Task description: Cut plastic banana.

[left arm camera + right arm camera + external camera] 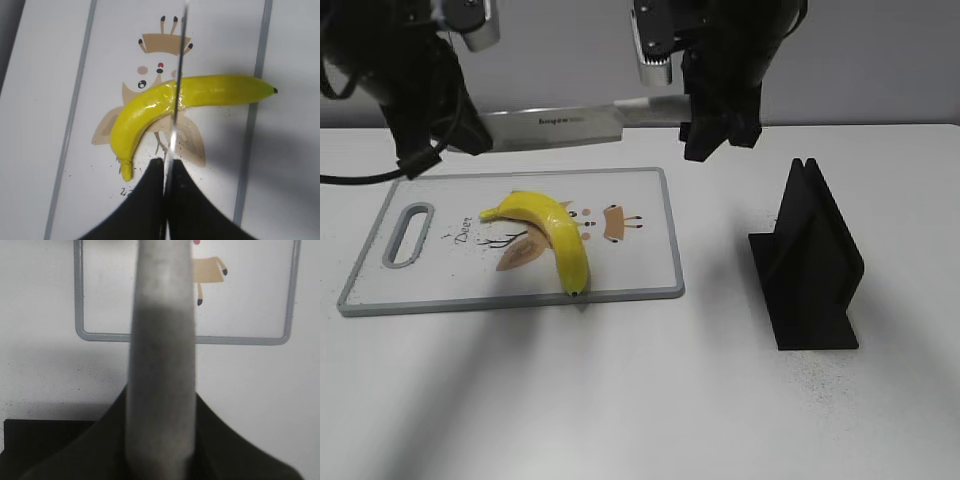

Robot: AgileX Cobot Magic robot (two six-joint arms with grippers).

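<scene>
A yellow plastic banana [555, 225] lies whole on the white cutting board [640, 200]. A knife [560, 125] hangs level above the board's far edge, held at both ends. My left gripper [470, 130] is shut on the blade's tip end. My right gripper [705, 135] is shut on the grey handle. In the left wrist view the blade [177, 100] runs edge-on from my jaws [166, 164] across the banana's middle [210, 92], above it. In the right wrist view the handle [162, 340] sits between my jaws [162, 440], over the board's end [240, 300].
A black knife stand [810, 265] stands on the white table to the right of the board. The board has a slot handle [408, 235] at its left end and a printed deer picture under the banana.
</scene>
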